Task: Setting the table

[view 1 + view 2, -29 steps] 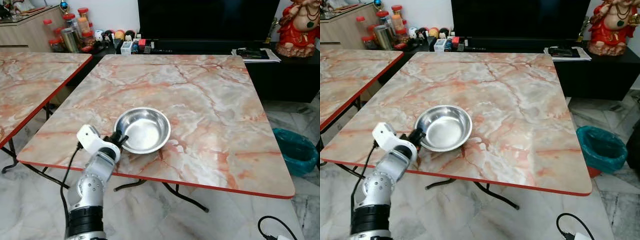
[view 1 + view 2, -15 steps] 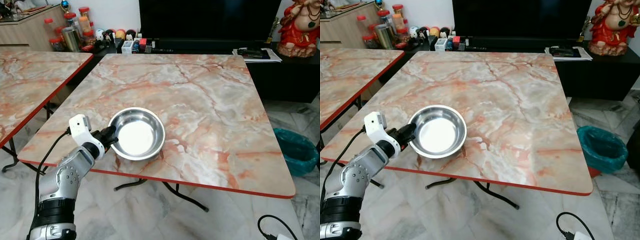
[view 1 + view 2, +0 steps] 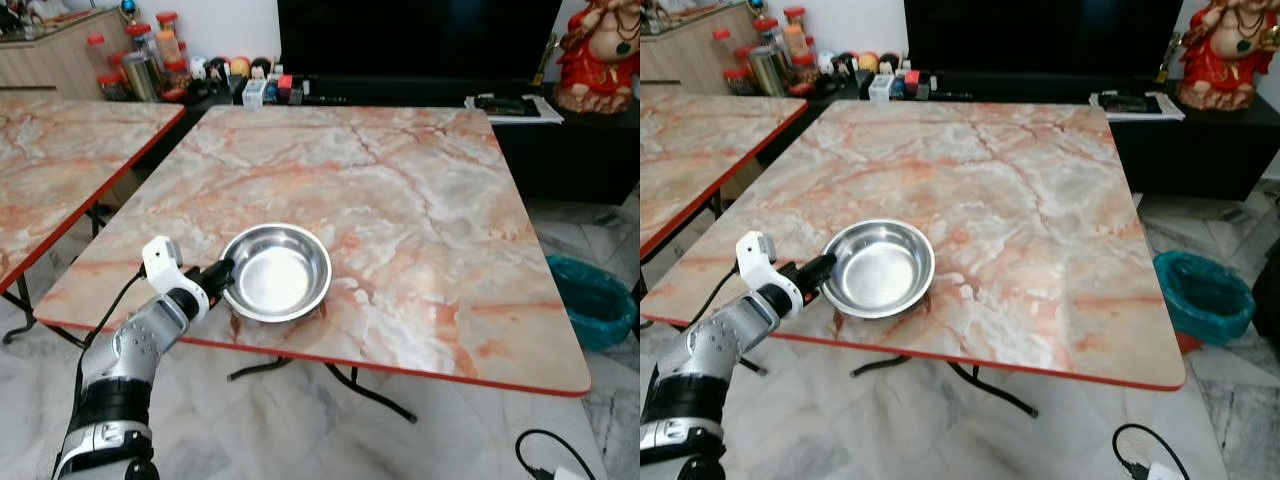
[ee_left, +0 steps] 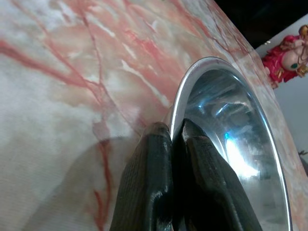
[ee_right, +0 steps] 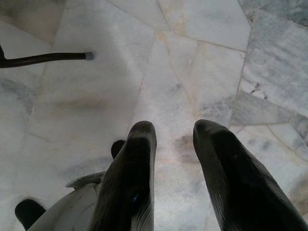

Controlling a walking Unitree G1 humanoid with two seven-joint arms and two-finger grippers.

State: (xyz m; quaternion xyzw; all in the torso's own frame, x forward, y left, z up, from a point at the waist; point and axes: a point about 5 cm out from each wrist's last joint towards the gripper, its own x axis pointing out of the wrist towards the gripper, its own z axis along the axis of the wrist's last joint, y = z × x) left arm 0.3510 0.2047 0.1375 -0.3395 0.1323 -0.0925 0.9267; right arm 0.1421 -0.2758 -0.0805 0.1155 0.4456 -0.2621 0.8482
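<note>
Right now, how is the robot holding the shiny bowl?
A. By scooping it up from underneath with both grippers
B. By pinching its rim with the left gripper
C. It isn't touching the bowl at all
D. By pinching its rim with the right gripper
B. The left gripper has its two black fingers closed on the rim of the steel bowl, one finger inside and one outside, near the table edge.

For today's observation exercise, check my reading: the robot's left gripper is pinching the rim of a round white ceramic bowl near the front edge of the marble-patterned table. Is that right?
Not quite. The bowl is not white ceramic: it is a round, shiny stainless-steel bowl, as the left eye view shows. The rest holds: the left gripper is pinching its rim, and the bowl sits near the front edge of the marble-patterned table.
</note>
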